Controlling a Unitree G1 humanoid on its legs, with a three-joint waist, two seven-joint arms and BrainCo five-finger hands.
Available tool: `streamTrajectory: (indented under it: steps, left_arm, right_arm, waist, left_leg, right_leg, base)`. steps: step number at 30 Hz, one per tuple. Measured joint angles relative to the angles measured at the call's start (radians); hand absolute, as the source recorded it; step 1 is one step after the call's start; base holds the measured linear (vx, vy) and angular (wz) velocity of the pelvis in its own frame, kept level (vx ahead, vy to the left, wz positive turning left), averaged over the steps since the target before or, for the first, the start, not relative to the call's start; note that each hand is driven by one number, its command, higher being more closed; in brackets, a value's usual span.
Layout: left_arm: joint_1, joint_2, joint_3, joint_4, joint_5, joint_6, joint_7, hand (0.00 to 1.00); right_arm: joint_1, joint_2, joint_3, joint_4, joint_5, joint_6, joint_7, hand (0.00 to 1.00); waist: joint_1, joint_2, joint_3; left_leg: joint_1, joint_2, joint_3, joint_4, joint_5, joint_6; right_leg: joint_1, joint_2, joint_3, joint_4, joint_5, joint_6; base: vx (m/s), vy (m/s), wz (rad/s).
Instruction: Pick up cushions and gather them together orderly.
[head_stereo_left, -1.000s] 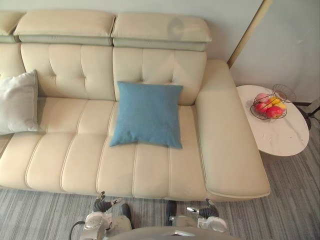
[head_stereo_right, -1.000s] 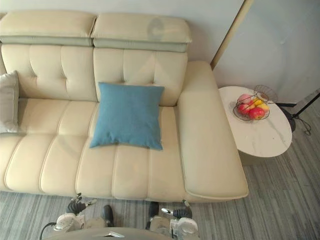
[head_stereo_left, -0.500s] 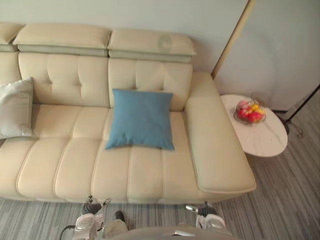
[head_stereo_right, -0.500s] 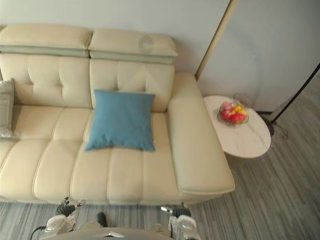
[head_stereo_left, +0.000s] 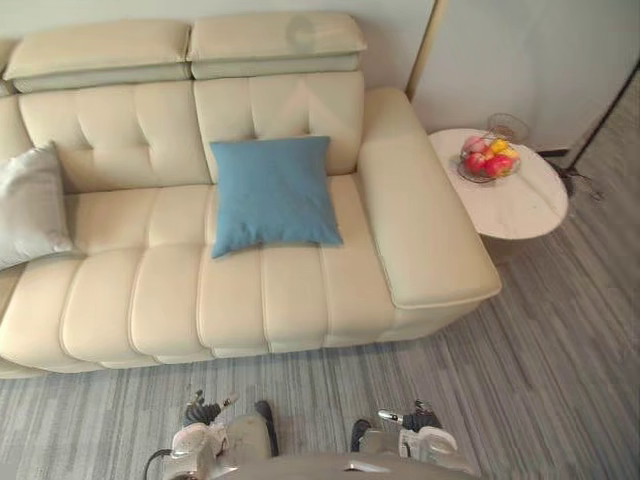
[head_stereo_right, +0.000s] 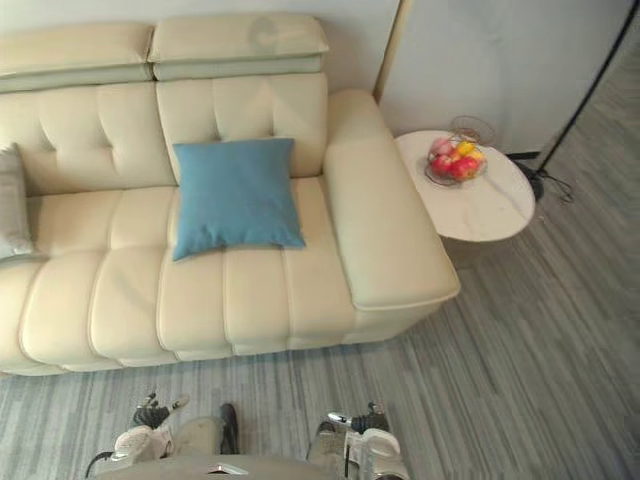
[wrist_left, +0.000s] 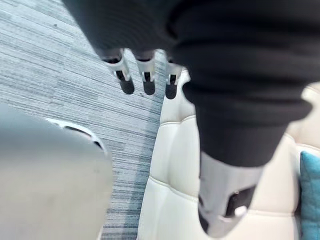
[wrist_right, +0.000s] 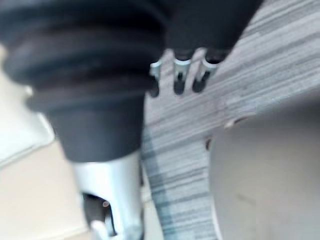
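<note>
Where the left edge is cutting the frame, pale grey cushion (head_stereo_left: 30, 205): leaning on the seat against the backrest, partly out of frame.
Cream sofa (head_stereo_left: 150, 290): stretching across the upper half of the frame, its wide armrest lying to the right of centre.
Left hand (head_stereo_left: 198, 412): hanging at the bottom edge, left of centre, over the grey striped floor (head_stereo_left: 540, 340); its fingers (wrist_left: 145, 75) are pointing straight and relaxed, holding nothing.
Blue cushion (head_stereo_left: 272, 192): propping itself at upper centre, top against the backrest, lower edge on the seat, well apart from the pale grey cushion and from both hands.
Right hand (head_stereo_left: 415, 420): hanging at the bottom edge, right of centre; fingers (wrist_right: 177, 75) are reaching out loosely over the floor, empty.
Round white table (head_stereo_left: 520, 205): standing at upper right, just beside the armrest.
Wire basket (head_stereo_left: 487, 160): sitting on the table, carrying red and yellow fruit.
</note>
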Motion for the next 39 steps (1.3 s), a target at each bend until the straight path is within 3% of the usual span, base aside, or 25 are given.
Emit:
streamTrajectory:
  steps: [7, 9, 10, 12, 15, 16, 17, 19, 20, 21, 22, 23, 25, 26, 27, 28, 29, 30, 31, 32, 35, 38, 39]
  left_arm:
    - [0.007, 0.016, -0.002, 0.019, 0.007, 0.002, -0.008, 0.00]
    - [0.006, 0.016, -0.002, 0.021, 0.025, 0.002, -0.011, 0.00]
    - [0.002, 0.015, -0.002, 0.025, 0.031, 0.002, -0.019, 0.00]
    - [-0.016, 0.014, -0.001, 0.029, 0.034, 0.008, -0.023, 0.00]
    - [-0.044, 0.015, -0.006, 0.047, 0.034, 0.012, -0.023, 0.00]
    - [-0.056, 0.008, -0.010, 0.048, 0.034, 0.013, -0.023, 0.00]
    - [-0.067, 0.008, -0.017, 0.046, 0.034, 0.016, -0.023, 0.00]
    - [-0.064, 0.015, -0.044, 0.044, 0.033, 0.016, -0.024, 0.00]
    - [-0.047, 0.025, -0.050, 0.038, 0.033, 0.016, -0.024, 0.00]
    - [-0.040, 0.032, -0.051, 0.038, 0.033, 0.016, -0.024, 0.00]
    - [-0.040, 0.034, -0.052, 0.039, 0.033, 0.016, -0.024, 0.00]
    - [-0.043, 0.038, -0.054, 0.043, 0.031, 0.017, -0.024, 0.00]
    - [-0.037, 0.041, -0.056, 0.057, 0.030, 0.017, -0.027, 0.00]
    - [-0.027, 0.043, -0.059, 0.064, 0.028, 0.018, -0.028, 0.00]
    - [-0.008, 0.031, -0.062, 0.061, 0.022, 0.014, -0.029, 0.00]
    - [-0.016, 0.025, -0.043, 0.059, 0.019, 0.013, -0.028, 0.00]
    - [-0.024, 0.010, -0.012, 0.053, 0.017, 0.019, -0.029, 0.00]
    - [-0.024, 0.005, -0.009, 0.041, 0.017, 0.017, -0.028, 0.00]
    - [-0.025, 0.005, -0.016, 0.030, 0.018, 0.013, -0.028, 0.00]
    - [-0.026, 0.003, -0.028, 0.007, 0.017, 0.007, -0.029, 0.00]
    - [-0.024, -0.014, -0.025, -0.024, 0.016, 0.005, -0.029, 0.00]
    - [-0.026, -0.039, -0.023, -0.041, 0.016, 0.002, -0.026, 0.00]
    - [-0.024, -0.040, -0.028, -0.041, 0.017, 0.001, -0.027, 0.00]
  right_arm:
    - [0.017, 0.021, -0.036, 0.000, 0.009, -0.001, 0.000, 0.00]
    - [0.017, 0.022, -0.046, 0.000, 0.010, -0.001, 0.000, 0.00]
    - [0.017, 0.021, -0.051, -0.001, 0.010, -0.001, 0.000, 0.00]
    - [0.008, 0.014, -0.048, -0.011, 0.010, -0.002, 0.000, 0.00]
    - [-0.019, 0.008, -0.007, -0.038, 0.010, -0.002, 0.000, 0.00]
    - [-0.044, 0.006, 0.008, -0.037, 0.010, -0.002, 0.000, 0.00]
    - [-0.052, 0.005, 0.005, -0.035, 0.010, 0.001, -0.001, 0.00]
    - [-0.050, -0.001, 0.005, -0.032, 0.010, 0.000, -0.001, 0.00]
    - [-0.049, -0.001, 0.007, -0.025, 0.010, 0.000, -0.002, 0.00]
    - [-0.048, -0.003, 0.008, -0.017, 0.011, 0.000, -0.002, 0.00]
    - [-0.050, -0.008, 0.008, -0.012, 0.012, 0.000, -0.001, 0.00]
    - [-0.054, -0.033, 0.013, 0.002, 0.023, -0.007, -0.003, 0.00]
    - [-0.056, -0.043, 0.017, 0.012, 0.035, -0.005, -0.004, 0.00]
    - [-0.051, -0.042, 0.018, 0.012, 0.051, -0.004, -0.007, 0.00]
    - [-0.027, -0.055, 0.008, -0.008, 0.090, -0.012, -0.010, 0.00]
    - [-0.022, -0.056, 0.008, -0.024, 0.090, -0.018, -0.013, 0.00]
    - [-0.025, -0.058, 0.001, -0.037, 0.099, -0.015, -0.031, 0.00]
    - [-0.025, -0.050, 0.004, -0.030, 0.099, -0.018, -0.033, 0.00]
    - [-0.026, -0.046, 0.005, -0.026, 0.099, -0.018, -0.032, 0.00]
    - [-0.031, -0.037, 0.004, 0.000, 0.099, -0.018, -0.032, 0.00]
    - [-0.013, -0.040, -0.004, -0.010, 0.104, -0.007, -0.041, 0.00]
    - [-0.009, -0.038, -0.006, -0.017, 0.120, -0.006, -0.046, 0.00]
    - [-0.002, -0.036, -0.007, -0.019, 0.122, -0.006, -0.046, 0.00]
  waist:
    - [-0.021, -0.033, -0.023]
    - [-0.023, -0.021, -0.018]
    - [-0.022, -0.028, -0.024]
    - [-0.020, -0.014, -0.016]
    - [-0.015, -0.005, -0.013]
    - [-0.007, 0.018, 0.000]
    - [-0.011, 0.011, -0.002]
    - [-0.011, 0.026, 0.008]
    - [-0.017, 0.025, 0.008]
    - [-0.020, 0.017, 0.007]
    - [-0.025, 0.020, 0.012]
    - [-0.047, 0.041, 0.029]
    - [-0.033, 0.046, 0.035]
    - [-0.022, 0.045, 0.035]
    - [-0.047, 0.056, 0.036]
    - [-0.054, 0.056, 0.052]
    - [-0.043, 0.093, 0.066]
    - [-0.024, 0.075, 0.067]
    - [-0.017, 0.073, 0.067]
    - [-0.010, 0.068, 0.073]
    - [0.003, 0.064, 0.076]
    - [0.027, 0.070, 0.071]
    - [0.029, 0.075, 0.068]
  left_leg:
    - [0.053, -0.039, 0.034, -0.049, -0.007, 0.011]
    - [0.055, -0.039, 0.042, -0.044, -0.012, 0.008]
    - [0.058, -0.026, 0.066, -0.036, -0.021, 0.003]
    - [0.052, 0.007, 0.113, 0.006, -0.041, -0.008]
    - [0.023, 0.049, 0.182, 0.035, -0.048, 0.016]
    - [0.028, 0.083, 0.243, 0.015, -0.043, 0.028]
    - [0.047, 0.088, 0.313, 0.000, -0.043, 0.028]
    - [0.105, 0.094, 0.419, -0.007, -0.043, 0.028]
    - [0.157, 0.095, 0.503, -0.010, -0.044, 0.026]
    - [0.188, 0.094, 0.539, -0.002, -0.056, 0.010]
    - [0.202, 0.094, 0.546, 0.004, -0.064, -0.003]
    - [0.207, 0.119, 0.524, 0.022, -0.091, -0.028]
    - [0.205, 0.155, 0.520, 0.083, -0.098, -0.019]
    - [0.199, 0.180, 0.506, 0.158, -0.101, -0.007]
    - [0.150, 0.271, 0.456, 0.385, -0.118, -0.008]
    - [0.141, 0.327, 0.441, 0.493, -0.136, 0.023]
    - [0.108, 0.365, 0.336, 0.619, -0.174, 0.071]
    - [0.051, 0.313, 0.231, 0.650, -0.193, 0.042]
    - [0.018, 0.271, 0.166, 0.653, -0.201, 0.028]
    - [-0.034, 0.201, 0.067, 0.624, -0.208, 0.024]
    - [-0.115, 0.101, -0.066, 0.468, -0.217, 0.018]
    - [-0.149, 0.026, -0.240, 0.276, -0.178, -0.048]
    - [-0.151, 0.016, -0.304, 0.184, -0.129, -0.030]
  right_leg:
    - [0.025, 0.001, 0.101, -0.111, 0.077, -0.012]
    - [0.021, 0.012, 0.127, -0.121, 0.096, -0.006]
    - [0.010, 0.024, 0.151, -0.122, 0.114, 0.000]
    - [-0.024, 0.055, 0.179, -0.108, 0.146, -0.016]
    - [-0.127, 0.108, 0.148, -0.115, 0.249, -0.066]
    - [-0.157, 0.117, 0.015, -0.142, 0.276, -0.143]
    - [-0.186, 0.088, -0.178, -0.041, 0.174, -0.170]
    - [-0.167, 0.029, -0.432, 0.082, 0.046, -0.184]
    - [-0.129, -0.024, -0.601, 0.137, -0.037, -0.199]
    - [-0.110, -0.050, -0.668, 0.158, -0.085, -0.185]
    - [-0.109, -0.045, -0.669, 0.167, -0.094, -0.174]
    - [-0.117, 0.025, -0.581, 0.140, -0.093, -0.153]
    - [-0.113, 0.093, -0.492, 0.078, -0.079, -0.152]
    - [-0.102, 0.114, -0.485, 0.054, -0.119, -0.127]
    - [-0.116, 0.058, -0.480, 0.250, -0.186, -0.216]
    - [-0.101, 0.076, -0.444, 0.275, -0.224, -0.169]
    - [-0.072, 0.143, -0.378, 0.269, -0.226, -0.197]
    - [-0.073, 0.165, -0.332, 0.253, -0.224, -0.217]
    - [-0.066, 0.181, -0.296, 0.229, -0.218, -0.216]
    - [-0.036, 0.208, -0.235, 0.173, -0.182, -0.194]
    - [0.032, 0.248, -0.082, 0.082, -0.140, -0.173]
    - [0.045, 0.265, 0.049, 0.070, -0.136, -0.156]
    - [0.052, 0.282, 0.127, 0.075, -0.149, -0.141]
  base:
    - [-0.01, 0.103, -0.46]
    - [0.05, 0.028, -0.45]
    - [0.09, 0.009, -0.75]
    - [0.07, 0.001, -1.06]
    - [0.03, 0.005, -1.71]
    - [0.01, -0.075, -1.91]
    - [0.00, -0.084, -1.99]
    - [-0.02, -0.076, -1.67]
    - [-0.02, -0.154, -2.03]
    - [0.01, -0.182, -1.78]
    - [0.02, -0.260, -1.49]
    - [0.04, -0.217, -1.44]
    - [0.03, -0.173, -1.53]
    - [0.17, -0.188, -1.48]
    - [0.25, -0.170, -1.24]
    - [0.22, -0.146, -1.19]
    - [0.09, -0.080, -1.26]
    - [0.03, -0.083, -1.49]
    - [0.09, -0.083, -1.61]
    - [0.11, -0.083, -1.29]
    - [0.19, -0.003, -1.57]
    - [0.22, 0.140, -1.70]
    - [0.20, 0.170, -1.40]
